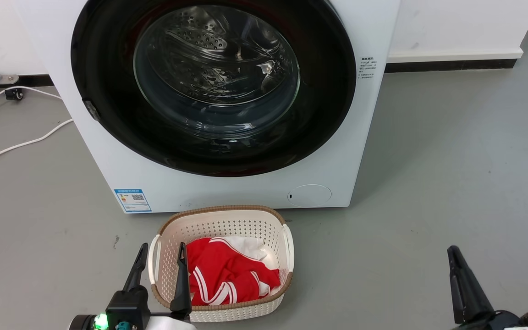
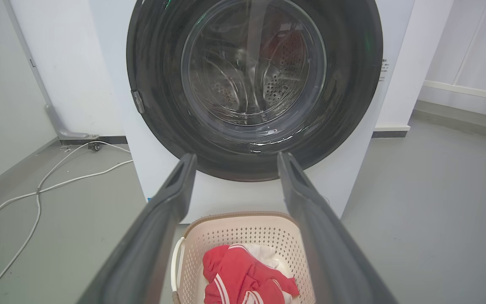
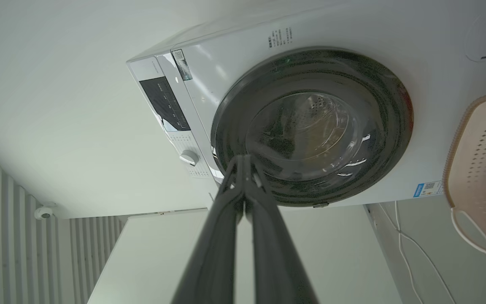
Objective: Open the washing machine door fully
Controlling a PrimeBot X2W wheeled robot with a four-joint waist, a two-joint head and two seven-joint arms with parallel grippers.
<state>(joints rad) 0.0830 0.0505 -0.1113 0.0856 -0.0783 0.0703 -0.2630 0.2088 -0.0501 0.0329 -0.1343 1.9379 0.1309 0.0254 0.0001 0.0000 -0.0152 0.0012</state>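
Grey floor (image 1: 452, 160) w/ 1 washing machine (image 1: 227, 192); washing machine door (image 1: 328, 91) shut, ahead of both pincers. Left pincer (image 1: 162, 251) low, fingers apart, 1 basket (image 1: 227, 224) just beyond; right pincer (image 1: 454, 254) low, fingers pressed together, empty.

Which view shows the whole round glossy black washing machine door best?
Right wrist view: the round glossy black door is whole in frame, though the shut right hand crosses one edge. Head and left wrist views both cut off its top.
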